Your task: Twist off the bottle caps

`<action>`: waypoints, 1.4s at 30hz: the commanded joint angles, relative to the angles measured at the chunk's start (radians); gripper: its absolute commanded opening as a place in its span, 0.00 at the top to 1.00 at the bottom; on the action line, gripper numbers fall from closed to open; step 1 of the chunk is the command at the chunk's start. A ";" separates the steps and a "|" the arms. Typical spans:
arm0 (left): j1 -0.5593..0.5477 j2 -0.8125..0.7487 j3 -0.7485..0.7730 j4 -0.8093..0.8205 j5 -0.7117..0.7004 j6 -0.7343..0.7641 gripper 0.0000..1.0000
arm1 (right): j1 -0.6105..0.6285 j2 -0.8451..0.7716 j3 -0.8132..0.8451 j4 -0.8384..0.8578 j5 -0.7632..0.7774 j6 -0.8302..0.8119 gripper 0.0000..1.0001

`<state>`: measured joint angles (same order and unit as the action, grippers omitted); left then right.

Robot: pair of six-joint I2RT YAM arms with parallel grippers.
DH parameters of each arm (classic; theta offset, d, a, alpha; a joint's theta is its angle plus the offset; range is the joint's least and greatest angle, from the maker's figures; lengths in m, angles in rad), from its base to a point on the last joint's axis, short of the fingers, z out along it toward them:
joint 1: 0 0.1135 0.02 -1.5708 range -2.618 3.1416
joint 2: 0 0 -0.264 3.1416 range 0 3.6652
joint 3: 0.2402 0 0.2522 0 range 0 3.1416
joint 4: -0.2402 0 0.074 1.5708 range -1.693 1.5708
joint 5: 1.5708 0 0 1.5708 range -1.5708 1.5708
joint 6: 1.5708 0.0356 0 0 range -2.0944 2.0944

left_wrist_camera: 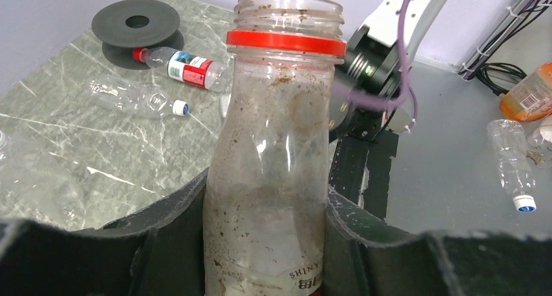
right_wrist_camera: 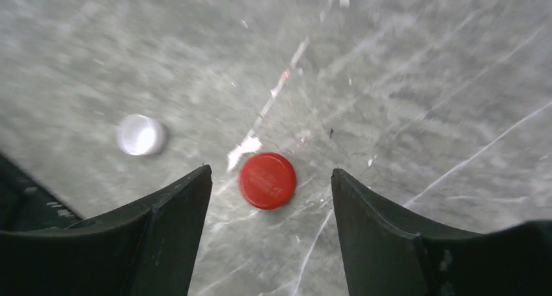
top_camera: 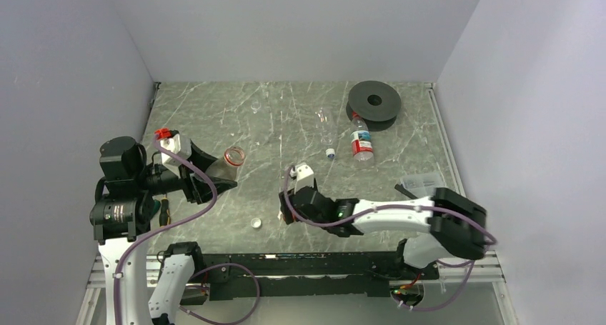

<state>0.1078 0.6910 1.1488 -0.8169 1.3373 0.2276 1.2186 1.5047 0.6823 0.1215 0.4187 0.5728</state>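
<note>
My left gripper (top_camera: 220,172) (left_wrist_camera: 267,201) is shut on a dirty clear bottle (top_camera: 230,159) (left_wrist_camera: 273,172) and holds it tilted above the table. Its mouth is open, with only a red ring below the thread. My right gripper (top_camera: 287,212) (right_wrist_camera: 271,172) is open and points down over a loose red cap (right_wrist_camera: 267,180) lying flat on the table between its fingers. A loose white cap (top_camera: 256,223) (right_wrist_camera: 140,134) lies to its left. At the back lie a red-labelled bottle (top_camera: 361,143) (left_wrist_camera: 185,67) with a red cap and a plain clear bottle (top_camera: 325,125) (left_wrist_camera: 133,97) with a white cap (top_camera: 330,153).
A big black spool (top_camera: 374,102) (left_wrist_camera: 137,24) lies at the back right, touching the red-labelled bottle. Another clear item (top_camera: 256,107) sits at the back centre and one more (top_camera: 421,183) by the right edge. Beyond the table's edge, the left wrist view shows more bottles (left_wrist_camera: 511,159).
</note>
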 commanded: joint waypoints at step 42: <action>0.003 -0.016 -0.034 0.123 0.016 -0.090 0.84 | 0.019 -0.094 0.774 0.031 -0.451 -0.137 0.51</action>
<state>0.1078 0.6888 1.1141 -0.7418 1.3373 0.1589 1.2331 1.3891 1.4006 0.1322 -0.0040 0.4152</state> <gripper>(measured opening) 0.517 0.534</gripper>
